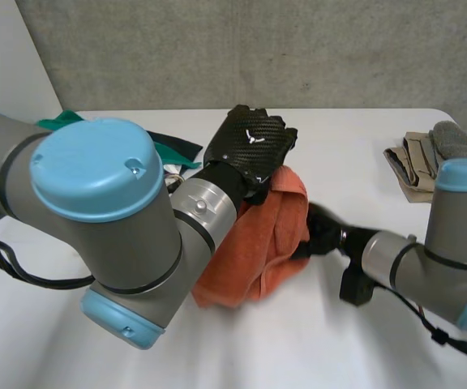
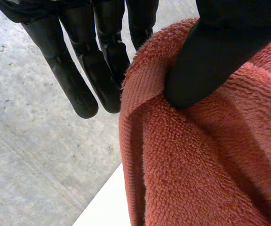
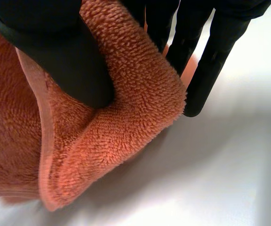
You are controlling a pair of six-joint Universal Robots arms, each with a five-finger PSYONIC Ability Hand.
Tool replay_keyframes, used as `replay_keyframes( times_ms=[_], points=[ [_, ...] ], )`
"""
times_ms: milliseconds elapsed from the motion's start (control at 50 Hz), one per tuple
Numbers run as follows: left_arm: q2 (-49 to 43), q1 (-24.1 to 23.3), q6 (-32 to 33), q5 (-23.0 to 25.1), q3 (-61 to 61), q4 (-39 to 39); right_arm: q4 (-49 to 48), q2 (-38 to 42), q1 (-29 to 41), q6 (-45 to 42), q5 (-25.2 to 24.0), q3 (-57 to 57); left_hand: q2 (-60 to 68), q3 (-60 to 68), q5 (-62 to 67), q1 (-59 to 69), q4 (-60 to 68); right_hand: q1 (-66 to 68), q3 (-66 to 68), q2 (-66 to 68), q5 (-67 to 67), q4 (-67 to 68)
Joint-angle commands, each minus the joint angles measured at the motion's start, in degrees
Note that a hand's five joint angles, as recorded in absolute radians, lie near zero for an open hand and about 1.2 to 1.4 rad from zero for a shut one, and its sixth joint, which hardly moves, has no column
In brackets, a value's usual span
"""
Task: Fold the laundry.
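Observation:
An orange towel (image 1: 254, 247) hangs bunched above the white table (image 1: 298, 340), held up between both hands. My left hand (image 1: 252, 144) is at the towel's top far edge; in the left wrist view its thumb (image 2: 211, 56) presses the hem of the orange towel (image 2: 196, 160) against its fingers (image 2: 86, 75). My right hand (image 1: 324, 230) is at the towel's right side; in the right wrist view its thumb (image 3: 60, 52) pinches a towel corner (image 3: 126, 117) against its fingers (image 3: 206, 61).
Green cloth (image 1: 173, 150) lies at the back left behind my left arm (image 1: 104, 219). A folded beige and grey pile (image 1: 424, 158) sits at the back right edge. A grey wall stands behind the table.

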Motion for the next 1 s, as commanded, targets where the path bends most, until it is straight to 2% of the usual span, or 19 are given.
replay_keyframes(
  times_ms=[20,40,80,100,160,240,300,440,540,560,580,660,700,720,760,780,840,920,1000],
  points=[
    [6.21,0.75,-2.95,-3.34,-0.28,-0.22,-7.24,-0.47,-1.04,-11.1,9.43,-8.76,11.46,12.01,14.26,16.89,11.4,19.11,13.27,13.09,15.17,12.51],
    [7.95,1.28,-4.0,-4.21,-0.45,-0.31,-7.68,-1.26,-1.48,-18.53,13.02,-11.38,11.46,12.01,14.26,16.89,11.4,19.11,13.27,13.09,15.17,12.51],
    [9.9,2.33,-5.33,-4.48,-0.72,-0.75,-7.51,-2.66,-2.18,-25.77,16.64,-13.77,11.46,12.01,14.26,16.89,11.4,19.11,13.27,13.09,15.17,12.51],
    [11.04,3.12,-5.94,-4.48,-1.06,-1.53,-8.12,-3.89,-1.83,-32.51,19.53,-15.6,11.46,12.01,14.26,16.89,11.4,19.11,13.27,13.09,15.17,12.51],
    [12.1,4.18,-6.65,-4.4,-1.42,-2.85,-8.39,-5.74,-0.96,-45.27,23.58,-19.91,11.46,12.01,14.26,16.89,11.4,19.11,13.27,13.09,15.17,12.51],
    [12.72,5.06,-6.65,-4.48,-1.51,-4.96,-8.48,-6.01,3.51,-52.77,22.9,-24.13,11.46,12.01,14.26,16.89,11.4,19.11,13.27,13.09,15.17,12.51],
    [12.54,5.85,-6.47,-4.66,-2.03,-5.58,-8.39,-6.01,5.9,-53.58,21.5,-24.15,11.46,12.01,14.26,16.89,11.4,19.11,13.27,13.09,15.17,12.51],
    [12.28,12.26,-6.82,-4.57,-8.97,-5.76,-7.6,-5.4,10.12,-54.11,15.96,-17.92,11.46,12.01,14.26,16.89,11.4,19.11,13.27,13.09,15.17,12.51],
    [11.84,12.62,-7.26,-4.4,-13.37,-5.23,-6.46,-2.24,12.49,-53.93,15.69,-15.8,11.46,12.01,14.26,16.89,11.4,19.11,13.27,13.09,15.17,12.51],
    [11.84,12.19,-7.7,-4.57,-14.5,-4.71,-5.68,-1.45,12.5,-53.41,16.21,-16.15,-10.5,-9.95,-7.7,-5.07,-10.56,19.11,13.27,13.09,15.17,12.51],
    [11.84,11.92,-8.14,-4.75,-14.95,-4.36,-5.32,-1.18,12.5,-53.15,16.56,-16.41,-19.55,-18.99,-16.74,-14.11,-19.61,19.11,13.27,13.09,15.17,12.51],
    [11.66,11.65,-12.52,-5.01,-16.62,-3.21,-1.81,0.14,13.2,-51.74,16.31,-17.56,-22.83,-22.28,-20.03,-17.4,-22.89,19.11,13.27,13.09,15.17,12.51],
    [12.1,11.83,-15.07,-5.01,-16.98,-3.03,-0.05,0.84,13.98,-51.12,14.73,-17.56,-25.01,-24.46,-22.2,-19.58,-25.07,11.15,5.31,5.12,7.21,4.55],
    [12.54,11.83,-17.26,-5.01,-17.15,-2.95,1.78,0.93,15.29,-50.86,12.55,-17.73,-26.85,-26.3,-24.05,-21.42,-26.91,-10.55,-16.39,-16.58,-14.5,-17.15],
    [12.72,12.09,-18.95,-5.27,-17.24,-2.86,3.38,0.58,15.92,-50.77,10.51,-18.17,-27.04,-26.49,-24.24,-21.61,-27.1,-44.41,-50.25,-50.44,-48.36,-51.01],
    [12.89,12.18,-19.56,-5.71,-17.24,-2.68,4.6,0.23,16.27,-50.6,9.46,-18.35,-27.04,-26.49,-24.24,-21.61,-27.1,-50.89,-56.73,-56.91,-54.83,-57.49],
    [14.03,13.93,-20.27,-8.52,-17.41,-2.33,5.32,-0.73,15.31,-48.93,11.81,-19.83,-27.04,-26.49,-24.24,-21.61,-27.1,-50.89,-56.73,-56.91,-54.83,-57.49],
    [14.12,14.12,-20.88,-9.32,-17.85,-2.86,7.42,-3.45,10.94,-48.31,14.89,-20.55,-28.04,-27.49,-25.24,-22.61,-28.1,-50.89,-56.73,-56.91,-54.83,-57.49],
    [14.04,13.59,-21.24,-9.32,-19.52,-2.77,10.49,-5.13,5.13,-49.62,14.03,-20.63,-31.07,-30.51,-28.26,-25.63,-31.13,-50.89,-56.73,-56.91,-54.83,-57.49]
  ],
)
